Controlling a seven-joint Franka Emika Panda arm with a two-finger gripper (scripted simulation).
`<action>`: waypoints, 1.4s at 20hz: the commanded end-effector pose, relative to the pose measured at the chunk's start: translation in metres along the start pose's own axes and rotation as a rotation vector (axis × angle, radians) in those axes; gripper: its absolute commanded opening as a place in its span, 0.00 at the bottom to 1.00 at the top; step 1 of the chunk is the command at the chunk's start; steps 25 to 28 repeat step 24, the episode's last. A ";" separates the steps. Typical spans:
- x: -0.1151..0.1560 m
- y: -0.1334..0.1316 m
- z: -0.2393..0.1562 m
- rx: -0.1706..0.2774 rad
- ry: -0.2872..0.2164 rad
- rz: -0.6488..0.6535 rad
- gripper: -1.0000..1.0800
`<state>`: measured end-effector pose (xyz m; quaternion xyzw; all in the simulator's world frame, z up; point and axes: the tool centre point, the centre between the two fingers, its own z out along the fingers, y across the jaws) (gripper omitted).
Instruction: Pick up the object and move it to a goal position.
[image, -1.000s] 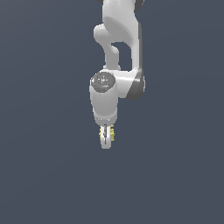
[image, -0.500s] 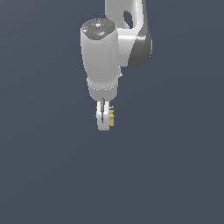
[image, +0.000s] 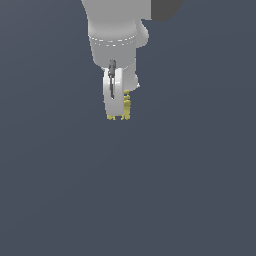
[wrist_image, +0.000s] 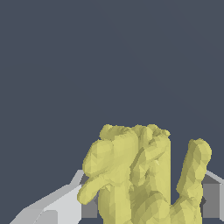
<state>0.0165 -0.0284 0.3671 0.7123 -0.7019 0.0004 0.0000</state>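
Gripping the unlabeled pale-yellow object, the white jaws are clenched on it in midair.

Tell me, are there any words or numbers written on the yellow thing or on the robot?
None: no words, numbers or signs can be read in either view.
The yellow object is plain and lumpy, with no writing.
The white gripper holding it has no label either.
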 end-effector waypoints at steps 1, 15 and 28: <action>0.000 0.003 -0.028 -0.001 0.001 0.000 0.00; -0.001 0.007 -0.125 -0.001 0.000 -0.004 0.00; -0.001 0.007 -0.139 -0.001 0.000 -0.005 0.00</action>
